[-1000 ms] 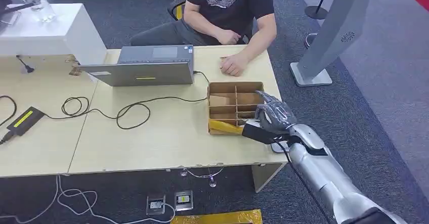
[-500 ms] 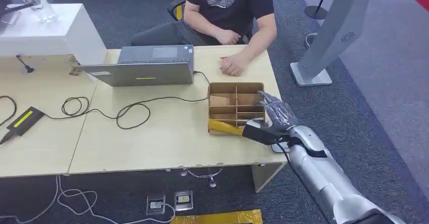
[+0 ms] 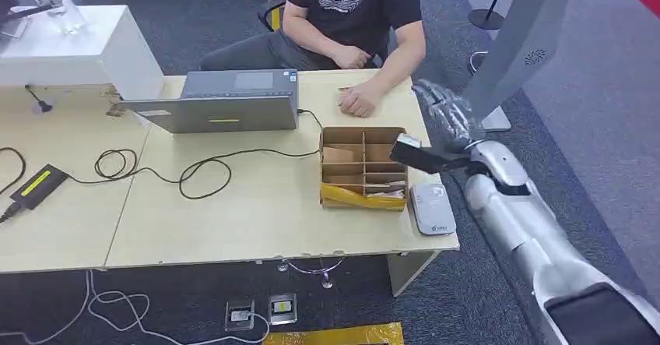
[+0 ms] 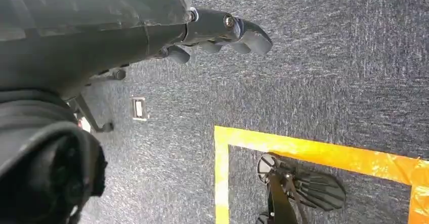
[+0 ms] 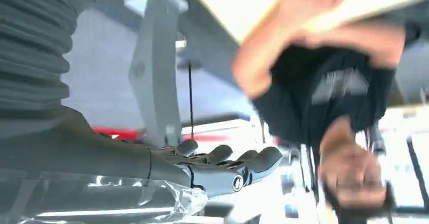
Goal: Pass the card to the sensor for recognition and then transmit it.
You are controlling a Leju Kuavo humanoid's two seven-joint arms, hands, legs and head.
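Head view: right hand [image 3: 445, 115] lifted off the cardboard divider box [image 3: 362, 135] since a second ago, now raised to the right of the desk [image 3: 233, 205] and level with the person's hand [image 3: 359, 100] resting on the far edge. Fingers stretched and apart, palm turned away; cannot tell whether a card is pinched behind them. Card reader [image 3: 433, 209] uncovered by the lift, lying near the desk's right corner, just beside the box. Pale cards [image 3: 387, 193] seen only in the box's near row. Left wrist view: left hand [image 4: 217, 29] hanging over carpet and yellow floor tape [image 4: 324, 153], fingers loosely extended, holding nothing. Right wrist view: fingers [image 5: 222, 155] straight and side by side, aimed toward the blurred seated person [image 5: 334, 82]; no card made out against them. Judged: swing toward the person suggests a hand-over, yet no reading at the sensor evident, so probably a missed pick or an early lift.
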